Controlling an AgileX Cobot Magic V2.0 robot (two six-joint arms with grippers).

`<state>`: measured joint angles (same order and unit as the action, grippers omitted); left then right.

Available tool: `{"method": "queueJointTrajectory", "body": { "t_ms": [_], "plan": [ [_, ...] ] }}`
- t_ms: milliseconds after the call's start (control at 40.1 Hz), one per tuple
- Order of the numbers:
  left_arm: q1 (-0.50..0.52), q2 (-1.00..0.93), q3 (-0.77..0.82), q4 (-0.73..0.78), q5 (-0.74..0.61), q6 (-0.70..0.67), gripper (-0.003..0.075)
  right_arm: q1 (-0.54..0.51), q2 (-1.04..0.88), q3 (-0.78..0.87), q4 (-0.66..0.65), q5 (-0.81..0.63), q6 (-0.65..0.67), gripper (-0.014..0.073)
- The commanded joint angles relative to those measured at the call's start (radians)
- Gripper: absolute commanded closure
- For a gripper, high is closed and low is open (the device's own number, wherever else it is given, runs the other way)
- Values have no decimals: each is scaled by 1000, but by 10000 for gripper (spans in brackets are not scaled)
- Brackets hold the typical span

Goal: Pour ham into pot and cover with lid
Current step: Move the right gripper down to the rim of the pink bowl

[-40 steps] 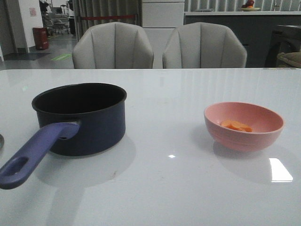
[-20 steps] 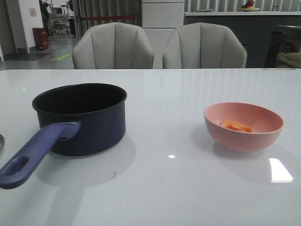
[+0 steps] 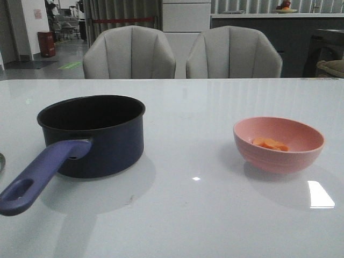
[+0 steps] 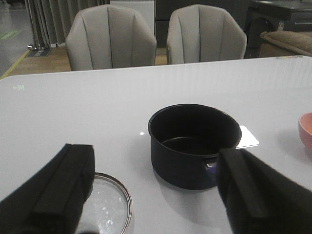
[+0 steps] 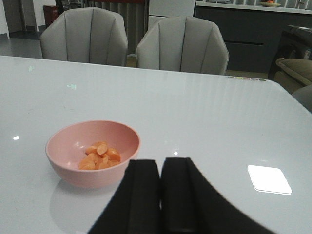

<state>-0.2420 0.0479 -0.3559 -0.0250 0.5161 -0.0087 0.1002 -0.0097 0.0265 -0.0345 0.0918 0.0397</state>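
The dark navy pot (image 3: 91, 134) stands empty at the table's left, its purple-blue handle (image 3: 43, 172) pointing toward the near left. A pink bowl (image 3: 278, 142) at the right holds the ham (image 3: 270, 143), a small pile of orange slices. Neither gripper shows in the front view. In the left wrist view my left gripper (image 4: 155, 161) is open and holds nothing, with the pot (image 4: 194, 146) beyond it and the glass lid (image 4: 109, 204) flat on the table near one finger. My right gripper (image 5: 160, 163) is shut and empty, just short of the bowl (image 5: 92, 153) and its ham (image 5: 100, 156).
Two grey chairs (image 3: 129, 54) stand behind the table's far edge. A sliver of the lid's rim (image 3: 1, 161) shows at the far left edge of the front view. The white table (image 3: 188, 107) is glossy, with a bright reflection (image 3: 321, 194) near the bowl.
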Motion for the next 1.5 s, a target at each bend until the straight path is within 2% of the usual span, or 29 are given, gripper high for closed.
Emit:
{"method": "queueJointTrajectory", "body": {
  "t_ms": [0,75,200,250,424,624,949,1048,1123,1223,1473],
  "plan": [
    [-8,11,-24,-11,-91,-9,168,-9,-20,-4,-16,-74,-5,448],
    [-8,11,-23,-11,-91,-9,168,-9,-20,-4,-17,-81,-6,448],
    [-8,11,-20,-11,-94,-9,168,-7,-20,-10,13,-219,4,448],
    [-8,11,-20,-11,-98,-9,168,-6,-20,-27,35,-231,4,448],
    [-10,11,-20,-11,-106,-9,168,-6,87,-171,59,-134,4,448],
    [-10,11,-20,-11,-108,-9,168,-6,369,-377,76,95,-5,448],
    [-10,11,-20,-11,-110,-9,168,-6,610,-415,121,0,-4,437],
    [-10,11,-20,-11,-110,-9,168,-6,719,-452,129,25,-2,312],
    [-10,11,-20,-11,-110,-9,168,-6,798,-495,163,47,-1,158],
    [-10,11,-20,-11,-110,-9,168,-6,905,-559,202,75,-1,48],
    [-19,11,-20,-3,-99,-9,168,-6,1229,-813,273,276,0,50]
  ]
}}
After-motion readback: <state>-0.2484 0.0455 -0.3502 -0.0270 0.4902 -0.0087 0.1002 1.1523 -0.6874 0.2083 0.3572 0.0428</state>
